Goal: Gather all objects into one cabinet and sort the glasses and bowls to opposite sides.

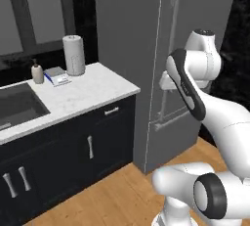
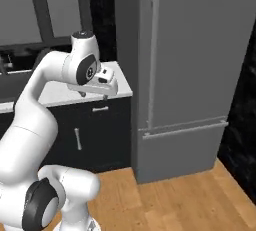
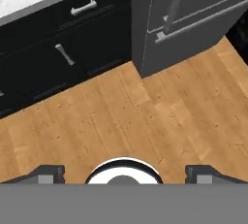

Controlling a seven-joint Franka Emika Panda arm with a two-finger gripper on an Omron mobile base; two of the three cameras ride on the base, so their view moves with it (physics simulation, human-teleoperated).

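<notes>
My gripper (image 2: 94,95) hangs in front of the counter's right end, pointing down at the wooden floor (image 3: 145,116). Its two fingertips (image 3: 46,173) stand far apart at the bottom of the hand view, open, with nothing between them. The objects, the glasses, the bowls and the cabinet are out of view.
A tall grey fridge (image 2: 190,50) with long bar handles stands to the right of the white marble counter (image 1: 93,93). On the counter are a paper towel roll (image 1: 73,55), a soap bottle (image 1: 37,72) and a sink (image 1: 17,105). Black doors and a drawer with short silver pulls (image 3: 83,8) sit below.
</notes>
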